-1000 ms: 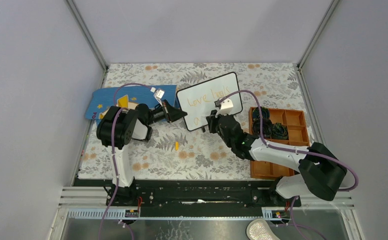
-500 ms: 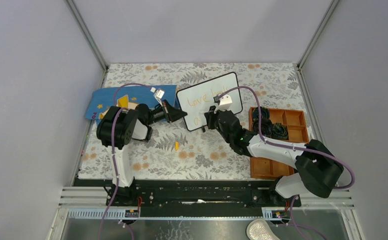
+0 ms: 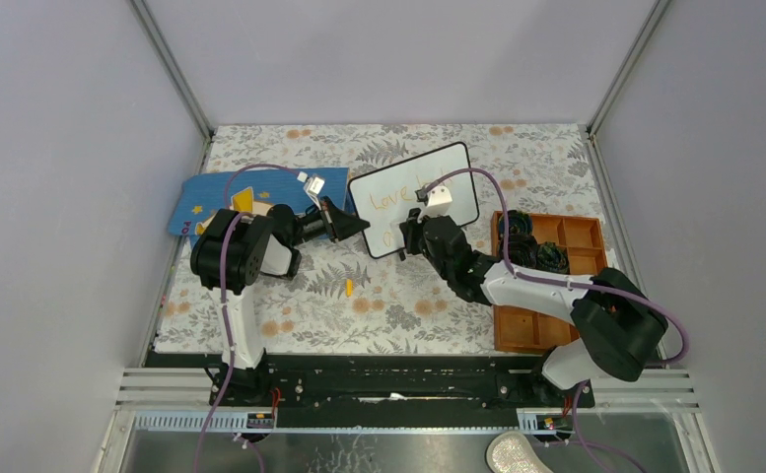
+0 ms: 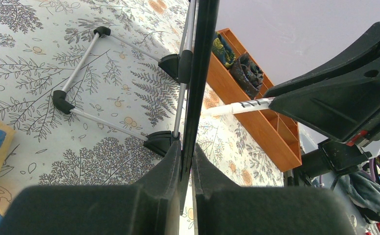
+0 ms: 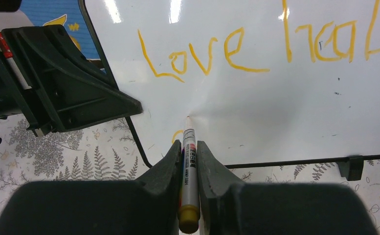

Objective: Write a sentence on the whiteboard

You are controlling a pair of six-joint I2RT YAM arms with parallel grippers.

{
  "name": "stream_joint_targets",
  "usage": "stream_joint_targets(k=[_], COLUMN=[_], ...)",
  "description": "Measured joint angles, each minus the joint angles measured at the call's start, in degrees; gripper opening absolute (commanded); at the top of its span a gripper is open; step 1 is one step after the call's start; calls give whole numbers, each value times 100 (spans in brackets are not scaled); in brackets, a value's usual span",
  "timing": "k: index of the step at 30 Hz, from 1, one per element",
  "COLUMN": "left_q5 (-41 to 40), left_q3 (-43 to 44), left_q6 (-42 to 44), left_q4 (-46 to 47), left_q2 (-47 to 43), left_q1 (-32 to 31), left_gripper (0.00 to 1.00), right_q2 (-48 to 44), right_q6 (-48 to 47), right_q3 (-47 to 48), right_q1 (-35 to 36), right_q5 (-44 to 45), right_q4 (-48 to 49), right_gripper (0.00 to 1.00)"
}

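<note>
The whiteboard (image 3: pixel 457 168) stands tilted at the back middle of the table, black-framed and glossy. The sentence (image 5: pixel 202 54) reads "Love heal..." in orange along the top line, with a short orange stroke (image 5: pixel 177 133) starting below it. My left gripper (image 3: pixel 357 227) is shut on the board's left edge, and the frame (image 4: pixel 202 58) runs edge-on between its fingers (image 4: pixel 168 166). My right gripper (image 5: pixel 189 147) is shut on a white marker (image 5: pixel 190 166) with a yellow end. The marker's tip touches the board under "Love". From the left wrist, the marker (image 4: pixel 241 105) pokes out of the right gripper (image 4: pixel 344 98).
An orange compartment tray (image 3: pixel 581 235) holding dark bundles sits right of the board. A blue mat with a yellow plane (image 3: pixel 211 202) lies behind the left arm. A small orange piece (image 3: pixel 348 287) lies on the floral cloth. The board's wire stand (image 4: pixel 109 83) rests behind it.
The right arm has shifted a little left and farther along the board with the marker in its grip. The left arm and the board have not moved.
</note>
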Motion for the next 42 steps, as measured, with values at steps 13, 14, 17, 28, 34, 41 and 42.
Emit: stream_joint_targets(k=[13,14,17,28,34,41,42], left_q5=[0,0,-2,0,0,0,0], left_q3=[0,0,0,0,0,0,0], left_q6=[24,26,31,44,57,66,66], left_q4=[-13,-13,-15,-28,-55,-57,-59], left_q2=[0,0,0,-2,-22,-26,-33], left_q1=[0,0,0,0,0,-2,-2], left_gripper=[0,0,0,0,0,0,0], right_q2=[125,125,125,61,39,0,-22], right_q6=[79,83,103,245,273,295,295], right_q3=[37,37,20,-264,-365,-463,-476], right_q1=[0,0,0,2,2,2,0], right_q5=[35,35,35,7,-22,-15,-11], right_q4=[-79,-87,-105,-153,-251,-389,-396], right_gripper=[0,0,0,0,0,0,0])
